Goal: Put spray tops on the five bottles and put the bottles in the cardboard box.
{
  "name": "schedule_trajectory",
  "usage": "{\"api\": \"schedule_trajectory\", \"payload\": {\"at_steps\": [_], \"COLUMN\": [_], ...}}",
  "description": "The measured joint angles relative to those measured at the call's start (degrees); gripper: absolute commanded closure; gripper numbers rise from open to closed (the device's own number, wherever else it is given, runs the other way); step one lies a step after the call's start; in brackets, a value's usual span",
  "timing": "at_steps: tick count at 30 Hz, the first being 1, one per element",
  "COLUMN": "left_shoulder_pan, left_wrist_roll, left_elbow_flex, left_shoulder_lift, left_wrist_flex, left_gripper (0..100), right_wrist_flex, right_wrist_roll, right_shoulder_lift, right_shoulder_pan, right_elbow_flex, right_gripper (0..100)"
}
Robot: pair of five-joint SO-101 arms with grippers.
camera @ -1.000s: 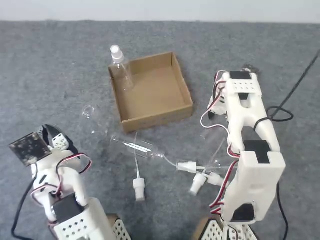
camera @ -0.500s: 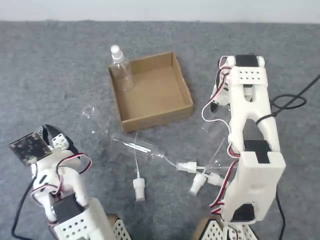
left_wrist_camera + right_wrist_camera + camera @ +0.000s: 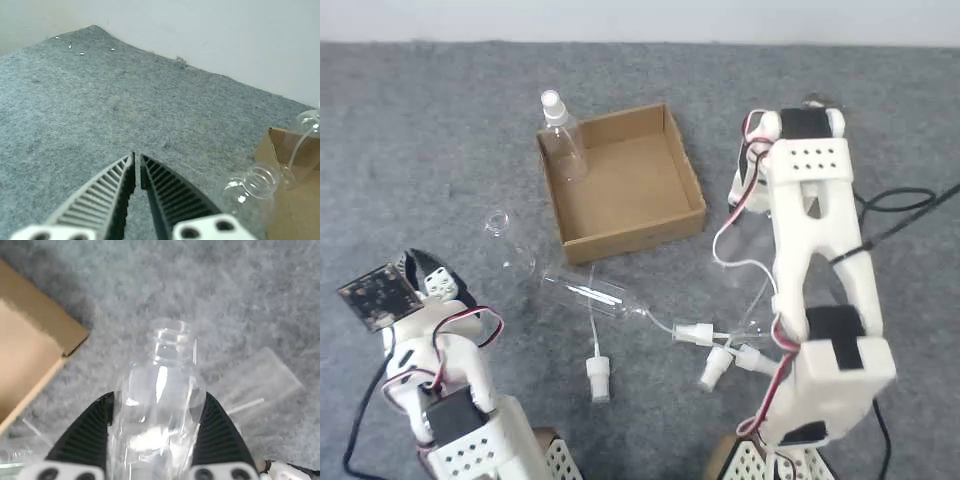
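A clear bottle (image 3: 160, 385) with an open neck stands between the fingers (image 3: 92, 432) of my right gripper (image 3: 159, 401), which is shut on it just beyond the corner of the cardboard box (image 3: 30, 350). The box (image 3: 686, 190) holds one upright bottle (image 3: 563, 140) with a spray top in its far left corner. Another open bottle (image 3: 506, 240) stands on the carpet left of the box. A bottle (image 3: 585, 292) lies in front of the box. Loose spray tops (image 3: 598, 378) (image 3: 715, 368) lie nearby. My left gripper (image 3: 137, 162) is shut and empty, near the open bottle (image 3: 252, 190).
Grey carpet covers the table. A second clear bottle (image 3: 257, 380) lies on its side past the held one. The right arm (image 3: 815, 250) stretches along the right side of the box. The left arm (image 3: 430, 350) sits folded at the front left. A white wall runs behind.
The right arm has stretched farther toward the back of the table, its wrist rising beside the box. The left arm and the loose things have not moved.
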Motion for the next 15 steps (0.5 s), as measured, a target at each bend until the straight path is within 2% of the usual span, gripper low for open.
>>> {"api": "schedule_trajectory", "payload": {"at_steps": [6,10,15], "left_shoulder_pan": [0.00,0.00,0.00], "left_wrist_roll": [0.00,-4.92,-6.07], "left_elbow_flex": [0.00,0.00,0.00], "left_shoulder_lift": [0.00,0.00,0.00], "left_wrist_flex": [0.00,0.00,0.00], "left_gripper": [98,98,98], "right_wrist_flex": [0.00,0.00,0.00], "right_wrist_roll": [0.00,0.00,0.00], "right_shoulder_lift": [-5.19,-7.38,-10.99], "right_shoulder_pan": [-0.97,-0.88,-1.14], "right_elbow_flex": [3.60,3.69,7.47], "right_gripper": [99.2,99.2,99.2]}}
